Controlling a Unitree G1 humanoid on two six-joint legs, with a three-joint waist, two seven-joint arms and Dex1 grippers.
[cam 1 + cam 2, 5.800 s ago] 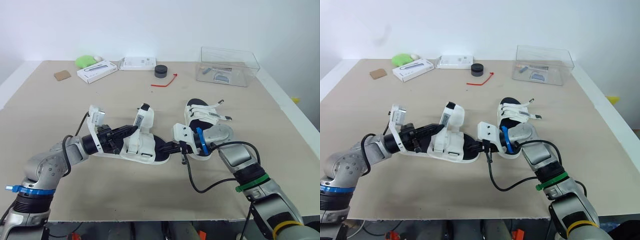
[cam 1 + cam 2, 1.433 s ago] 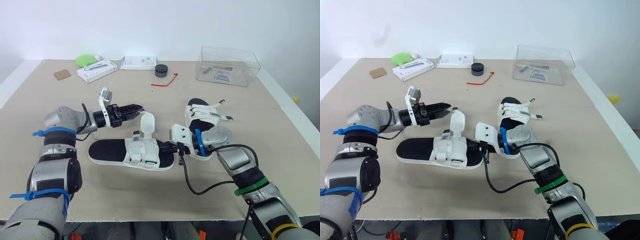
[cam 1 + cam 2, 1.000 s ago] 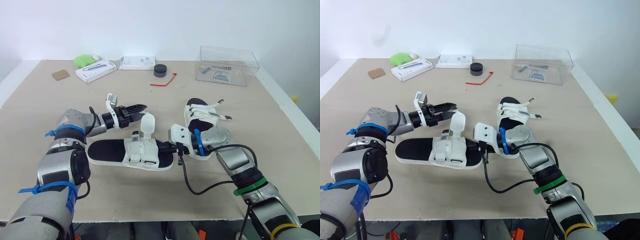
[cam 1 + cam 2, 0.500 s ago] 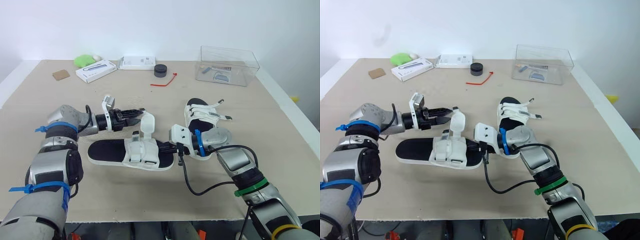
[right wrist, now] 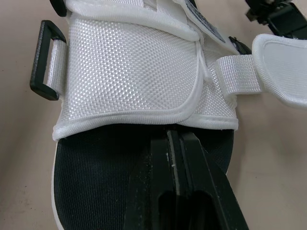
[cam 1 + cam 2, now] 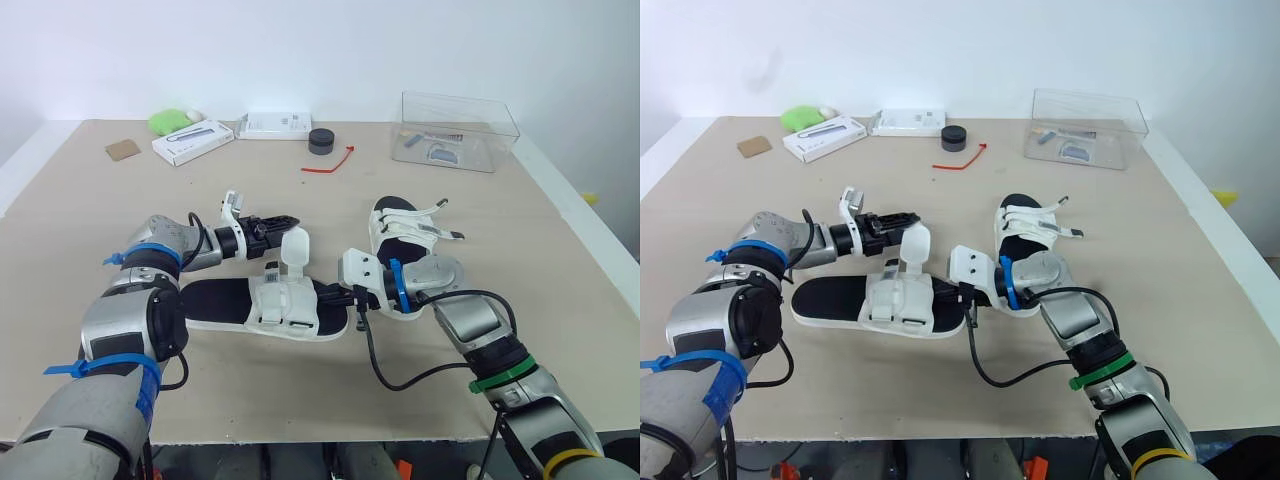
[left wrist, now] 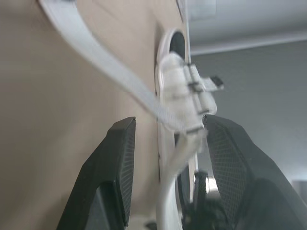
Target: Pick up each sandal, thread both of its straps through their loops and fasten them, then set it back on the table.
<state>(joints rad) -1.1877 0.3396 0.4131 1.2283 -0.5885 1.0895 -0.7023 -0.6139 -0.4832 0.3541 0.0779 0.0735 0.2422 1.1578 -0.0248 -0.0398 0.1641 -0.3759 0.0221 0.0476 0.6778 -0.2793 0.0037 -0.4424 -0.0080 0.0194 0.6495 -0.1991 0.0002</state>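
Bright, even light is falling from overhead across the table (image 6: 90, 200). Shadows are pooling soft and short under the sandal (image 6: 215, 300). The clear box (image 6: 460, 125) is catching faint glare. The white wall (image 6: 320, 50) is glowing, nearly washed out. In the left wrist view the strap (image 7: 108, 67) is blurring close to the lens, against a dim grey background.

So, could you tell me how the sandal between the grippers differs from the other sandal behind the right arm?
The near sandal lies crosswise; the far sandal points away from the robot. The near sandal has one strap standing up by the open left gripper; the far sandal's straps lie across its footbed. The right gripper sits at the near sandal's end; the far sandal is ungripped. Both are white with black footbeds.
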